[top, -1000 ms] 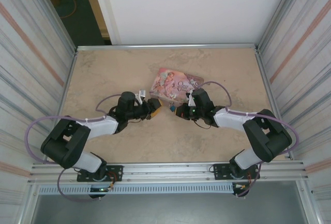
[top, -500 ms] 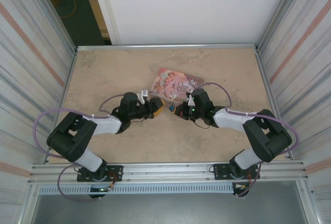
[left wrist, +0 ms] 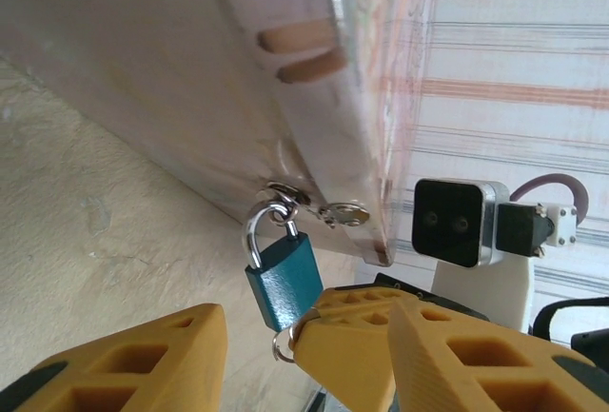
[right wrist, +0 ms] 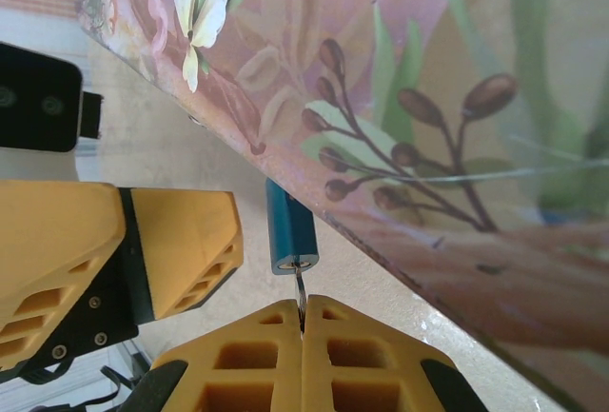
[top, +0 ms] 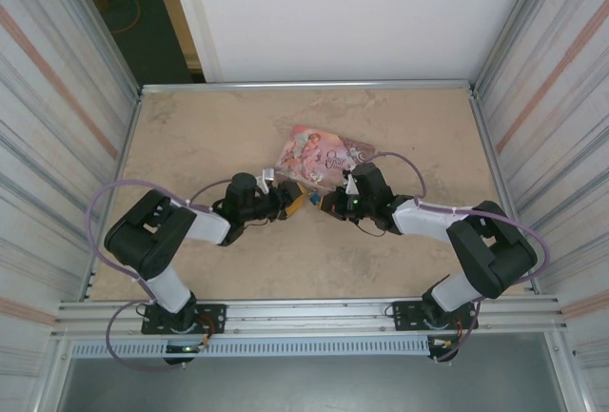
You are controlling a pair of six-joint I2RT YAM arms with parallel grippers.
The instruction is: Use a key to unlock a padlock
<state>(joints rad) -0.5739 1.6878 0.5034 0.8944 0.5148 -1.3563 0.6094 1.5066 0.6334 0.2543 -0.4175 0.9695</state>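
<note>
**Key at the keyhole, padlock body not yet gripped**

The marble-patterned table (top: 190,146) carries the pink illustrated tin box (top: 328,153) a little beyond its centre, towards the far edge. Both grippers meet at the tin's near edge. The left gripper (top: 295,201) has its fingers apart, just short of the padlock, and touches nothing that I can make out. The right gripper (right wrist: 303,317) is pinched tight on the key. The small blue padlock (left wrist: 283,281) is hooked by its silvery shackle (left wrist: 255,231) through the tin's clasp (left wrist: 285,193), with its body sticking out from the tin's edge. The key (right wrist: 300,290) shows as a thin blade running from the closed fingertips to the padlock's bottom face. How deep it sits cannot be told.

The padlock looks light, rigid and smooth-painted. It seems free to swing on the clasp, so it would likely twist along with the key. The flat sides of its body are the place to pinch it, leaving the shackle and bottom face free.
</note>
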